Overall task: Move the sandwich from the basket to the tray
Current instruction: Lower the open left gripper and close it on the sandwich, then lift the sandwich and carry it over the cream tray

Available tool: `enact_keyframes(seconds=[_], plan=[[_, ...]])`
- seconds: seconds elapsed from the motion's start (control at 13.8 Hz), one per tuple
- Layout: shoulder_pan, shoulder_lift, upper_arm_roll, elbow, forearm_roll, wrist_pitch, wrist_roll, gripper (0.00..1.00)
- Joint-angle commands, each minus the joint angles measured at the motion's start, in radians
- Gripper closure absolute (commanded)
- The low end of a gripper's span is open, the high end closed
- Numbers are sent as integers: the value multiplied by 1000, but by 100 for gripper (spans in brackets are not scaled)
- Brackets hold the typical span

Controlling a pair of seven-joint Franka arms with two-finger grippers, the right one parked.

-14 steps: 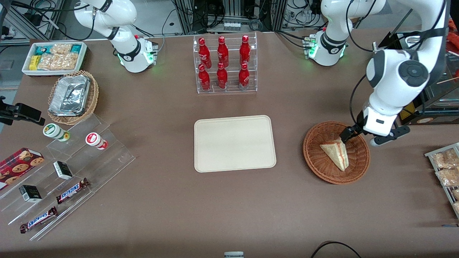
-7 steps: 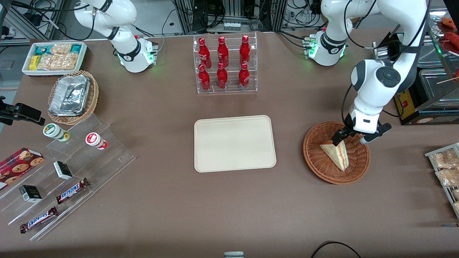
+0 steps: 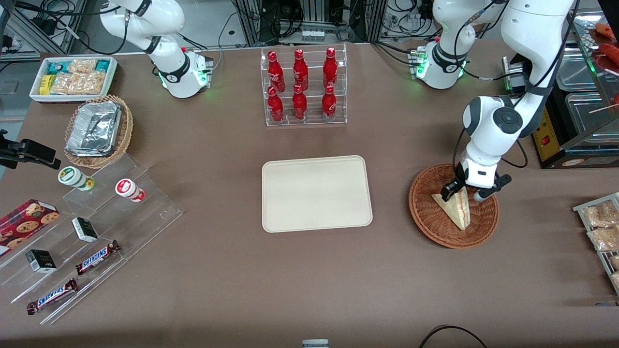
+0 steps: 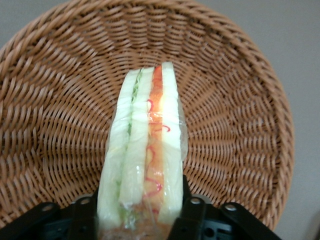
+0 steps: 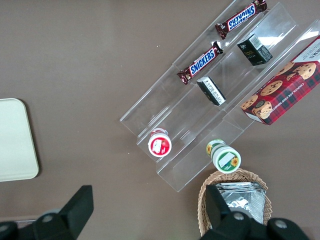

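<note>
The sandwich (image 3: 457,210) lies in the reddish-brown wicker basket (image 3: 430,222), standing on edge with its red-orange and green filling stripe up. My left gripper (image 3: 463,193) is down in the basket at the sandwich's wide end, the end farther from the front camera. In the left wrist view the gripper (image 4: 137,220) is open, and its black fingers (image 4: 192,210) stand close on either side of the wrapped sandwich (image 4: 145,150), with basket weave (image 4: 240,125) all round. The cream tray (image 3: 316,193) lies bare beside the basket, toward the parked arm's end.
A clear rack of red bottles (image 3: 302,87) stands farther from the front camera than the tray. Snack packets (image 3: 602,227) lie at the working arm's end. A tan basket with foil containers (image 3: 99,130), a white bin (image 3: 72,77) and an acrylic snack stand (image 3: 92,227) sit toward the parked arm's end.
My left gripper has come down into the basket, from above the sandwich to straddling the sandwich's wide end. The sandwich has not moved.
</note>
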Motion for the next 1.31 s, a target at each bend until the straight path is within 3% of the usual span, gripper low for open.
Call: enact_keyframes(seconds=[0.0, 0.36, 0.58, 0.65, 0.95, 1.09, 1.24], plan=[[2, -27, -2, 28, 15, -18, -24, 100], [-8, -145, -11, 139, 29, -304, -15, 100], [-10, -156, -95, 443, 28, -748, -18, 100], [-10, -140, -129, 526, 29, -826, -23, 100], [-10, -100, -294, 648, 43, -906, -101, 100], [-39, -35, -389, 697, 113, -909, -203, 100], [-140, 56, -403, 751, 187, -909, -314, 100]])
